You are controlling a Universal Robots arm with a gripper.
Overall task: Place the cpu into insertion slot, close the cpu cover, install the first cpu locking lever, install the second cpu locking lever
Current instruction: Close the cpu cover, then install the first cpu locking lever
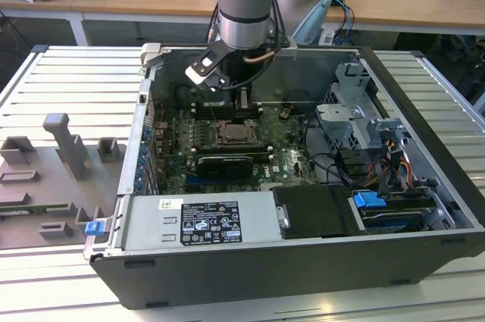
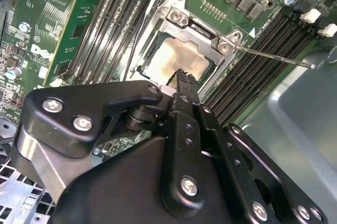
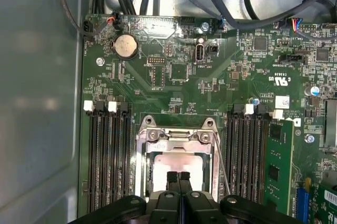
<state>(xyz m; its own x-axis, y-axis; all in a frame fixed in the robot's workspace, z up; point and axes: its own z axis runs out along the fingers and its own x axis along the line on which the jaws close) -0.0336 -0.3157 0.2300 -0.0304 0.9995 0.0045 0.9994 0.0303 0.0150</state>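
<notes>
The black gripper [image 3: 179, 175] is closest, its two jaws pressed together, with the tips just above the cpu [image 3: 176, 162]. The cpu shows a pale silvery face and sits in the insertion slot [image 3: 147, 122] on the green board [image 3: 174, 76]. The shiny cpu cover [image 3: 176, 135] lies down over it like a frame. Long black memory slots [image 3: 108, 155] stand on both sides. In the second wrist view a thin metal lever [image 2: 274, 56] sticks out from the socket corner, and the gripper body hides part of the cpu.
</notes>
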